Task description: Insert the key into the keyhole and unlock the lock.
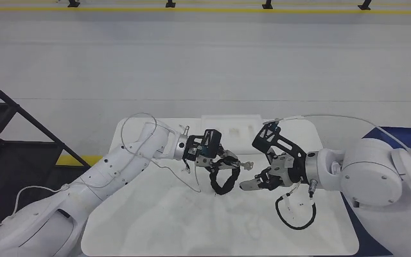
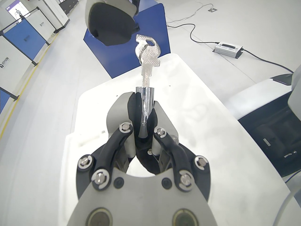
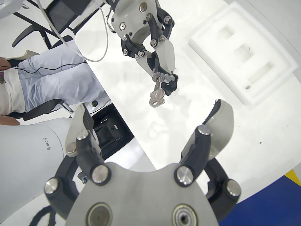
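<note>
jaws of left gripper (image 2: pixel 144 104) are pinching chrome cylinder lock (image 2: pixel 148 96); right gripper's (image 3: pixel 150 112) spread ones are risking bumping silver key (image 2: pixel 150 58) ahead.

You stood in a bright hall with a pale grey floor (image 1: pixel 205 58), a yellow line (image 1: pixel 192 9) painted along its far edge. Blue partition panels (image 2: pixel 23 36) lined the white wall, and a blue cabinet (image 2: pixel 155 15) sat just beyond your white table (image 1: pixel 192 225). A black cable (image 2: pixel 191 34) trailed across the floor to a grey box (image 2: pixel 227 50).
</note>
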Action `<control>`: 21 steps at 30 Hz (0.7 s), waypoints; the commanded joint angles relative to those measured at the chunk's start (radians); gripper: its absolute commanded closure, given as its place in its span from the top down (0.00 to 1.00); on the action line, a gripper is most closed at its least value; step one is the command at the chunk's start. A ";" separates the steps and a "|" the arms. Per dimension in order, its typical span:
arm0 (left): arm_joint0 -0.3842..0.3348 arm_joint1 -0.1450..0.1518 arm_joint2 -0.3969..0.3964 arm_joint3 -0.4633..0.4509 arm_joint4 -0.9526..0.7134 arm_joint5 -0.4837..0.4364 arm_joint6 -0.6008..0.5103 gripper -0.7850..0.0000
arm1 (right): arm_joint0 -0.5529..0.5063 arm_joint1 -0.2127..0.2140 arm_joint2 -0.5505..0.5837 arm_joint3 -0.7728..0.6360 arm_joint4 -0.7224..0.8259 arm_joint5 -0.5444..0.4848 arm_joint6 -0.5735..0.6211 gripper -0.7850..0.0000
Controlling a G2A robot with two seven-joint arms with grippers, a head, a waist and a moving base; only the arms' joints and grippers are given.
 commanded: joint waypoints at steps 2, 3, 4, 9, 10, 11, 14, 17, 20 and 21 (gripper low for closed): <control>-0.032 0.020 0.017 -0.017 -0.052 0.000 -0.028 0.00 | 0.000 0.000 0.000 0.000 0.000 0.000 0.000 1.00; -0.039 0.027 0.020 -0.024 -0.068 0.000 -0.038 0.00 | 0.000 0.000 0.000 0.000 0.000 0.000 0.000 1.00; -0.045 0.033 0.024 -0.031 -0.082 0.000 -0.047 0.00 | 0.000 0.000 0.000 0.000 0.000 0.000 0.000 1.00; -0.065 0.058 0.049 -0.056 -0.127 0.000 -0.127 0.00 | -0.015 0.005 -0.008 0.008 -0.044 -0.027 0.018 1.00; -0.067 0.062 0.055 -0.060 -0.142 0.000 -0.138 0.00 | -0.011 0.005 -0.004 0.013 -0.052 -0.040 0.009 1.00; -0.068 0.065 0.062 -0.064 -0.155 0.000 -0.149 0.00 | -0.008 0.006 -0.005 0.010 -0.072 -0.073 0.008 1.00; -0.077 0.073 0.078 -0.073 -0.192 0.000 -0.180 0.00 | 0.008 0.010 -0.015 0.032 -0.116 -0.208 0.011 1.00; -0.088 0.080 0.094 -0.080 -0.226 0.000 -0.206 0.00 | 0.019 0.012 -0.028 0.050 -0.162 -0.363 -0.009 1.00; -0.100 0.085 0.117 -0.086 -0.258 0.000 -0.233 0.00 | 0.024 0.015 -0.045 0.062 -0.204 -0.505 -0.058 1.00; -0.105 0.086 0.124 -0.085 -0.269 0.000 -0.240 0.00 | 0.025 0.017 -0.057 0.054 -0.238 -0.538 -0.091 1.00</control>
